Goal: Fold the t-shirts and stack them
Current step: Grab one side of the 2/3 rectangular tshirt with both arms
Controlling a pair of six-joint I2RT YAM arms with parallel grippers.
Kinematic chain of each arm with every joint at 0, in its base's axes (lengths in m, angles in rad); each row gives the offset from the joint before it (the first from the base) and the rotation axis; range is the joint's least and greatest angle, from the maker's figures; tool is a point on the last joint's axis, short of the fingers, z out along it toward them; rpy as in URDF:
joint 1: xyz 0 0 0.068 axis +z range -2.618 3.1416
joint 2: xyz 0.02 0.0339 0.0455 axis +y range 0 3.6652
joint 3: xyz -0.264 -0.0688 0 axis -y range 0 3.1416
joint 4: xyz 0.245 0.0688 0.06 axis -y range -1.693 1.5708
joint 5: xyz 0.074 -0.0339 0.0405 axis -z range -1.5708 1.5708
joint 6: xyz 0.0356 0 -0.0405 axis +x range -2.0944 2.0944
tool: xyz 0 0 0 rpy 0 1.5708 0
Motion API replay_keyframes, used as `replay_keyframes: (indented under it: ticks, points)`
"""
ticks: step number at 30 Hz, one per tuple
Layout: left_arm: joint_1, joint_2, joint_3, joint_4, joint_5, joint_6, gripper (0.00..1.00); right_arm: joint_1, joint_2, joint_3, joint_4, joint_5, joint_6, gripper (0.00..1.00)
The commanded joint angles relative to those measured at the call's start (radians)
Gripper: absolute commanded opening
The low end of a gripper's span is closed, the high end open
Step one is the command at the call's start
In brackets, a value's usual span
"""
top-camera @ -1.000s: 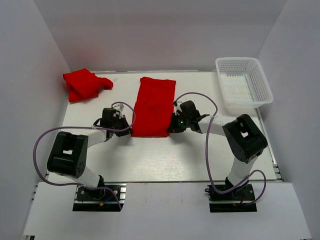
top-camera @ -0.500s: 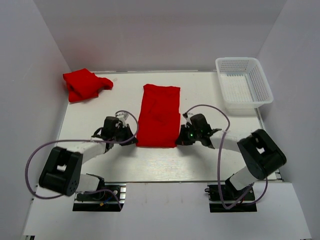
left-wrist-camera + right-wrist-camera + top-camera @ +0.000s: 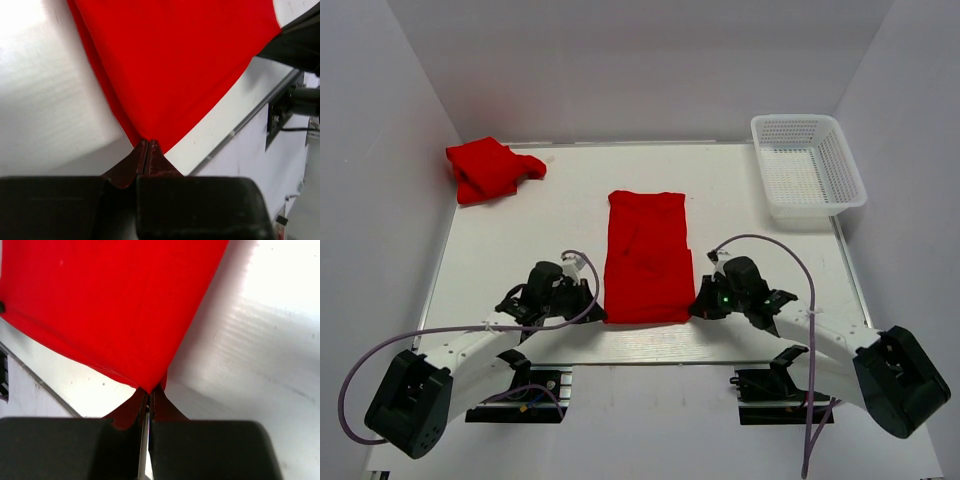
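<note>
Jaws pinched tight on both sides, folks: the left gripper (image 3: 595, 312) is clamped on the lower left corner of the middle shirt (image 3: 648, 262), and the right gripper (image 3: 698, 310) is clamped on its lower right corner. In both wrist views we see red cloth squeezed between the fingertips with no gap between them. That middle shirt lies flat at the centre of the frame on the table (image 3: 520, 240) as a long, narrow rectangle. No sleeves stick out, so we judge the side folds to be done. With both lower corners held, we reckon the crosswise fold, bottom edge up toward the top edge, comes next, but it is not yet made. Over in the upper left of the frame the second shirt (image 3: 490, 168) sits in a crumpled bunch, well apart from both arms and not folded at all. The basket (image 3: 798, 120) in the upper right holds nothing we can see. By our count that is one shirt partly folded, one untouched, and no stack begun.
</note>
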Motion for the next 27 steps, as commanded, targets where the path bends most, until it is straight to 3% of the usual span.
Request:
replay_keyframes:
  ticks: [1, 4, 6, 8, 9, 12, 14, 20, 27]
  points:
    - [-0.034, -0.047, -0.027, -0.079, 0.003, -0.023, 0.00, 0.004, -0.069, -0.031, -0.083, 0.036, 0.019, 0.00]
    - [-0.058, -0.077, -0.036, -0.107, -0.039, -0.024, 0.03, 0.008, -0.072, -0.048, -0.080, 0.009, 0.027, 0.00]
    - [-0.069, -0.077, -0.036, -0.107, -0.039, -0.024, 0.16, 0.014, -0.069, -0.045, -0.083, 0.007, 0.027, 0.05]
    - [-0.081, -0.077, -0.036, -0.084, -0.025, -0.024, 0.34, 0.019, -0.069, -0.037, -0.096, 0.005, 0.022, 0.27]
    - [-0.081, -0.066, -0.036, -0.084, -0.025, -0.024, 0.40, 0.019, -0.076, -0.036, -0.101, 0.008, 0.021, 0.46]
    - [-0.090, -0.034, -0.021, -0.072, -0.025, -0.014, 0.49, 0.020, -0.093, -0.034, -0.118, 0.001, 0.015, 0.63]
    - [-0.101, -0.025, -0.012, -0.072, -0.025, -0.014, 0.53, 0.025, -0.118, -0.042, -0.132, 0.001, 0.018, 0.69]
    - [-0.132, -0.015, -0.022, -0.026, -0.025, -0.033, 0.56, 0.027, -0.152, -0.062, -0.124, 0.010, 0.019, 0.72]
    - [-0.178, 0.028, -0.053, 0.016, -0.079, -0.079, 0.54, 0.031, -0.084, -0.086, -0.058, -0.013, 0.030, 0.60]
